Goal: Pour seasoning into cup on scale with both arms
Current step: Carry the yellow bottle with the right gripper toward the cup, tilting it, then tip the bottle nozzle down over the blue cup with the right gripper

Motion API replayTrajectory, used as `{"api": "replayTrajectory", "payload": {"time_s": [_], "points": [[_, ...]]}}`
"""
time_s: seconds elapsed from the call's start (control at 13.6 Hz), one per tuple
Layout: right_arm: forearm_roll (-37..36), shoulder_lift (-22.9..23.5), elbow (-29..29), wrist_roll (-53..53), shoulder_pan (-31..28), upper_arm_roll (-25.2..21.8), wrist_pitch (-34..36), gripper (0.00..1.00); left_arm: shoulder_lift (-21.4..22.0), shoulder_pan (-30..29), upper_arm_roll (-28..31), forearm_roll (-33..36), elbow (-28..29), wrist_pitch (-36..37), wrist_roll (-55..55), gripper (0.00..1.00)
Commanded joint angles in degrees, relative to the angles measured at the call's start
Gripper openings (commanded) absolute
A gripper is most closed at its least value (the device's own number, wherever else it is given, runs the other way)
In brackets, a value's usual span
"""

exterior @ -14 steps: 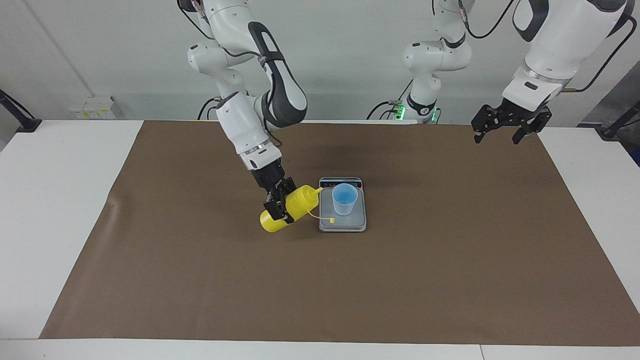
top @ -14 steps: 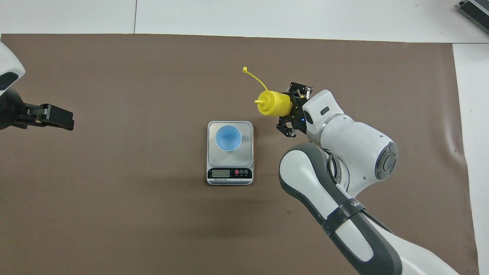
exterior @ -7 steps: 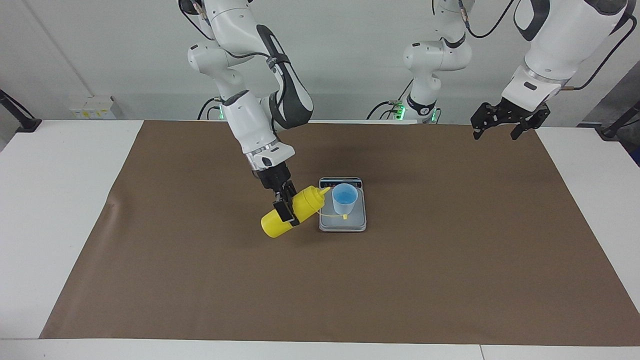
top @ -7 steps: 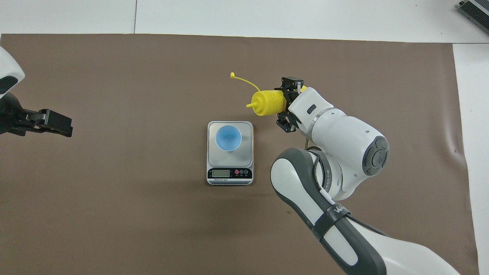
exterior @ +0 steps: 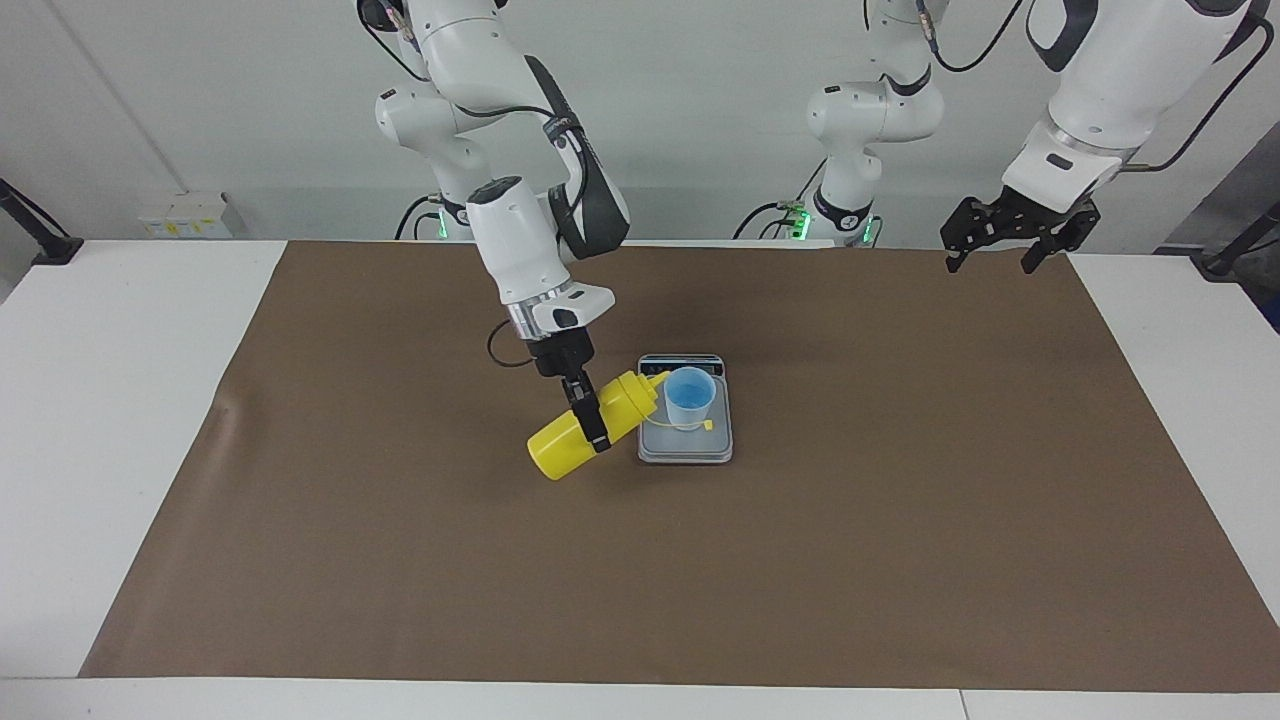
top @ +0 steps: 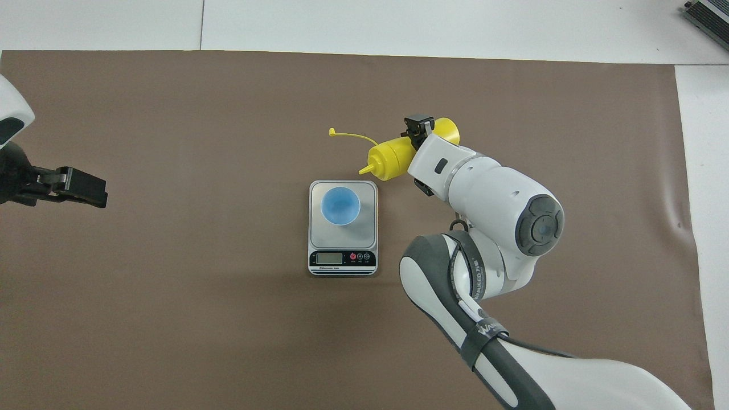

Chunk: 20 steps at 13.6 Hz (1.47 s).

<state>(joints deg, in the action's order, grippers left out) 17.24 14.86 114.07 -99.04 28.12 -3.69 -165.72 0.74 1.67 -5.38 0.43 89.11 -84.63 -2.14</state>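
The yellow seasoning bottle (exterior: 560, 448) is held tilted on its side in my right gripper (exterior: 590, 420), which is shut on its middle. It also shows in the overhead view (top: 387, 158). Its nozzle (exterior: 660, 378) points at the light-blue cup (exterior: 690, 397), close to the rim on the side toward the right arm's end. The cup (top: 340, 205) stands upright on the silver scale (exterior: 700, 450), display strip (top: 342, 259) nearest the robots. The tethered cap (exterior: 709, 424) hangs beside the scale. My left gripper (exterior: 1005, 245) is open and empty, raised over the mat's side at the left arm's end.
A brown mat (exterior: 900, 560) covers most of the white table (exterior: 120, 400). My left arm's white base (exterior: 870, 130) stands at the wall. My right arm's elbow (top: 535, 222) hangs over the mat beside the scale.
My right gripper has turned and carried the bottle toward the cup, bringing the nozzle near its rim. The cap has swung toward the scale. My left gripper has shifted slightly.
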Motion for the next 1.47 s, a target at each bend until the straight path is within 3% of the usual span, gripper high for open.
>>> {"api": "replayTrajectory", "payload": {"time_s": [0.0,0.22,0.37,0.66,0.96,1.4], "points": [[-15.32,0.61,-4.37,13.11,-0.16,-0.80,6.08,0.00,2.16,-0.61,-0.50,-0.25,2.91,-1.85,-0.76,1.00],[-36.78,0.61,-7.37,31.66,0.18,-0.36,12.69,0.00,2.16,-1.40,-0.33,-1.48,2.83,-2.64,-0.76,1.00],[-45.07,0.78,-7.37,36.97,0.10,0.08,12.88,0.00,2.16,-1.93,-0.33,-2.44,2.13,-4.04,-0.76,1.00],[-47.73,0.96,-7.46,41.89,0.71,-0.09,15.86,0.00,2.08,-1.84,-0.50,-2.10,1.68,-4.84,-0.41,1.00],[-59.24,1.48,-7.37,53.40,3.51,0.17,19.89,0.00,2.08,-1.75,-0.50,-2.10,1.51,-4.84,-0.49,1.00],[-70.57,2.27,-7.46,58.17,6.33,0.17,24.56,0.00,2.16,-1.75,-0.59,-2.10,1.59,-4.66,-0.41,1.00]]}}
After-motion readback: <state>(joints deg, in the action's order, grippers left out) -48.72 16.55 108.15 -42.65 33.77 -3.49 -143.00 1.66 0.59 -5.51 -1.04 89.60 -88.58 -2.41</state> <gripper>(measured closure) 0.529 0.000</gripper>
